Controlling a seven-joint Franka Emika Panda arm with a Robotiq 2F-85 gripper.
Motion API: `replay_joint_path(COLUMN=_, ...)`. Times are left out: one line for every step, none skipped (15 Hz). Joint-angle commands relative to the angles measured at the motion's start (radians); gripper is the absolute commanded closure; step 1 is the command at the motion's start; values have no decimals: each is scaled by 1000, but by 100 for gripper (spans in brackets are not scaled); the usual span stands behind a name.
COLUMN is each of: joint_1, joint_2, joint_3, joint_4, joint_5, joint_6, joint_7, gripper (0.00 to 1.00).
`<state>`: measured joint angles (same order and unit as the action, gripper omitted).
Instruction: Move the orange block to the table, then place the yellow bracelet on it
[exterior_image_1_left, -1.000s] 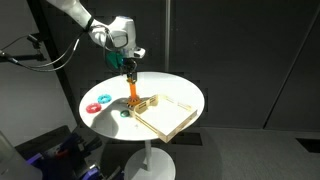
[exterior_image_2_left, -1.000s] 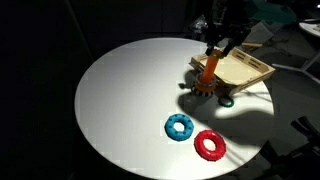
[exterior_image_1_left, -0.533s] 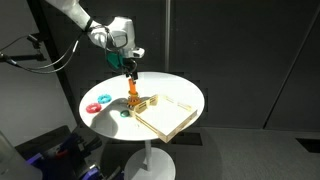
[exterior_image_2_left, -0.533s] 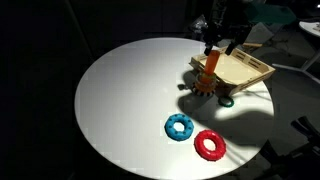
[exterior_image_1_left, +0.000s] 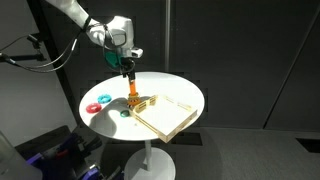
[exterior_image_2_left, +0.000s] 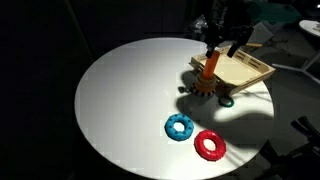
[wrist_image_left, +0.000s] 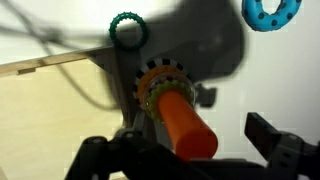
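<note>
Right now the gripper (exterior_image_2_left: 222, 47) hangs over the orange block (exterior_image_2_left: 207, 80). In the wrist view its jaws stand wide apart on either side of the upright stick without touching it, and the yellow bracelet (wrist_image_left: 148, 72) lies around the stick's foot. The block sits at the board's (exterior_image_2_left: 243, 68) corner, about 2 o'clock on the table (exterior_image_2_left: 120, 95). The blue ring (exterior_image_2_left: 180, 126) and red ring (exterior_image_2_left: 210, 145) crowd the 5 o'clock edge, and 7 to 12 o'clock is bare.

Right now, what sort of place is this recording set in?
Probably a lab or test studio: black backdrop, a lone white pedestal table, and toy rings with a wooden board as props.
</note>
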<state>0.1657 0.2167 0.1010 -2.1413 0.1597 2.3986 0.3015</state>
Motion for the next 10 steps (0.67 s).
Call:
replay_joint_path(joint_1=-7, joint_2=-62, joint_3=1, joint_4=-2, joint_5=-13, joint_6=-86, joint_7=-2, gripper=0)
replay_joint_path(joint_1=-3, joint_2=-78, joint_3=-4, joint_4=-5, joint_5=-38, joint_6=-105, joint_7=14, gripper=0)
replay_joint_path(joint_1=-2, joint_2=-96, joint_3=-6, joint_4=-6, joint_5=-61, joint_6=-132, joint_7=24, gripper=0)
replay_joint_path(joint_1=-2, joint_2=-114, joint_3=-8, joint_4=-7, joint_5=-83, joint_6=-155, joint_7=30, gripper=0)
replay_joint_path(joint_1=-2, joint_2=-131, joint_3=-9, joint_4=-8, joint_5=-111, joint_6=-179, joint_7=34, gripper=0)
replay_joint_path(joint_1=-3, joint_2=-147, joint_3=-9, joint_4=-8, joint_5=-134, joint_6=-198, joint_7=40, gripper=0)
replay_joint_path(joint_1=-5, joint_2=-166, joint_3=-9, joint_4=-8, joint_5=-159, joint_6=-218, joint_7=44, gripper=0)
replay_joint_path(joint_1=-9, joint_2=-184, joint_3=-8, joint_4=-9, joint_5=-175, joint_6=-234, joint_7=46, gripper=0)
replay_joint_path(joint_1=-12, joint_2=-201, joint_3=-6, joint_4=-10, joint_5=-191, joint_6=-246, joint_7=48, gripper=0)
replay_joint_path(joint_1=-16, joint_2=-214, joint_3=-5, joint_4=-9, joint_5=-202, joint_6=-259, joint_7=48, gripper=0)
